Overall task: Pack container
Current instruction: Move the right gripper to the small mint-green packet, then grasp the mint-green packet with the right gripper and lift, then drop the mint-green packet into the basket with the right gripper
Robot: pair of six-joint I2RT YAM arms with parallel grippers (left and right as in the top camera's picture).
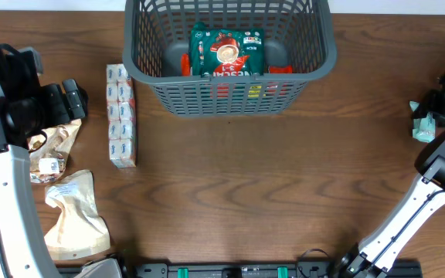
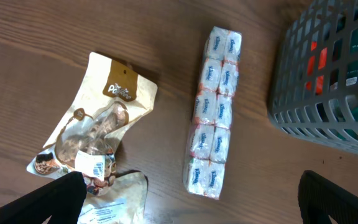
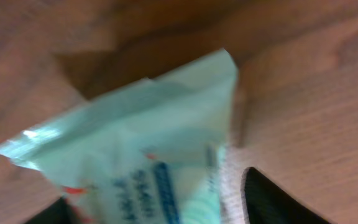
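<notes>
We judge the far basket (image 1: 207, 96) stiff, best held by its rim; right gripper (image 3: 166, 208) is closing on a soft packet (image 3: 142, 143), left gripper (image 2: 191, 186) stands open.

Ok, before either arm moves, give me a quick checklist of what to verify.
1. Container has room: ok, green packet leaves space beside it.
2. Left fingers open: ok, spread wide.
3. Tissue pack clear of the container: ok, lying apart beside it.
4. Right fingers gripping teal packet: not yet, still closing.
</notes>
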